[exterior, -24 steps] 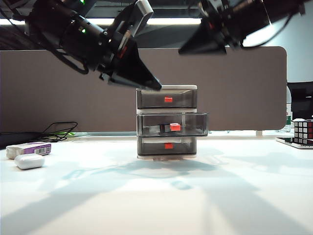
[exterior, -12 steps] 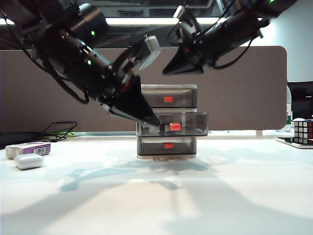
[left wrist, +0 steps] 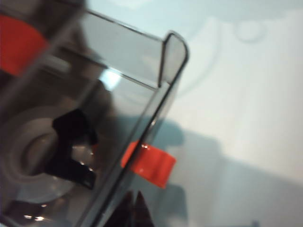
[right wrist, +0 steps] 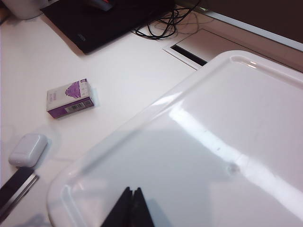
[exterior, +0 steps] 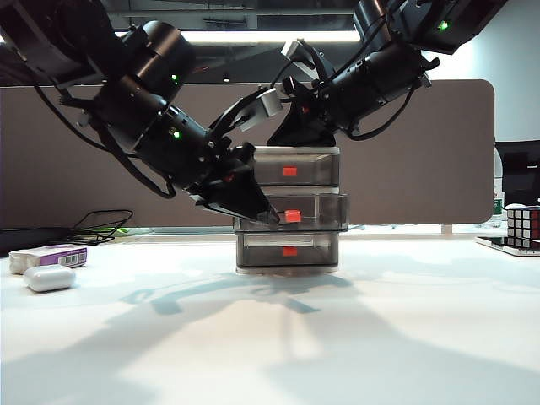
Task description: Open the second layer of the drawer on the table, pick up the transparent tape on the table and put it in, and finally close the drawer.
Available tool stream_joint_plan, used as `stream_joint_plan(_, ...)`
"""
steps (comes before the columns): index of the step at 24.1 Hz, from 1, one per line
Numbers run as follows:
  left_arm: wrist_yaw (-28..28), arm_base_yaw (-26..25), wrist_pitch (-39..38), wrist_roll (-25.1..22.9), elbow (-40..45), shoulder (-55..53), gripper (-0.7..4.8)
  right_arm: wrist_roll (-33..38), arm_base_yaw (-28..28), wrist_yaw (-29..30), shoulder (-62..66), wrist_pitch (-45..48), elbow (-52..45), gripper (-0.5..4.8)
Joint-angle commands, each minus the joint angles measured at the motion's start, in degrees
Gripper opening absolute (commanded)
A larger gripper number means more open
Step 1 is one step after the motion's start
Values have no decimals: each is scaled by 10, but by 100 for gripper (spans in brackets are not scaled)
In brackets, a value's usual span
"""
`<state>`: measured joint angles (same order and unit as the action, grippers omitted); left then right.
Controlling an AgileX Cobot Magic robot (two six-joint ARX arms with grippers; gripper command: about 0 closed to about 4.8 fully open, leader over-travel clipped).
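Left pincer (exterior: 268,221) clenched at smoky grey second layer (exterior: 316,211); right pincer (right wrist: 131,198) clenched over drawer (right wrist: 227,156)

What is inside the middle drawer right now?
Through the second layer's smoky wall, the transparent tape shows, ring and black cutter. The drawer's left part is hidden by the left gripper, shut, at its front.

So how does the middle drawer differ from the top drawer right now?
The middle drawer sticks out slightly from the frame; the top drawer sits flush. The middle drawer holds the tape; the top drawer looks empty. Both are smoky grey with a red-orange tab.
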<state>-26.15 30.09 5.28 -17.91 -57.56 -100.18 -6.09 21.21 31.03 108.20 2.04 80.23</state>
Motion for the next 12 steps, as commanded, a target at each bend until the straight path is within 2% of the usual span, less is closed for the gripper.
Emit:
stream_joint_plan(1, 43, 0, 70, 22, -1, -15, -6, -2, 0, -15, 2, -21, 0, -5)
stream_joint_plan(4, 70, 0, 125, 27, -1, -37, -6, -11, 0, -16, 2, -32, 0, -5)
stream_joint_plan(8, 120, 0, 163, 49, -1, -51, -6, -16, 0, -16, 2, -36, 0, -5)
stream_joint_plan(12, 135, 0, 207, 51, -1, -52, -6, -17, 0, -16, 2, -36, 0, -5)
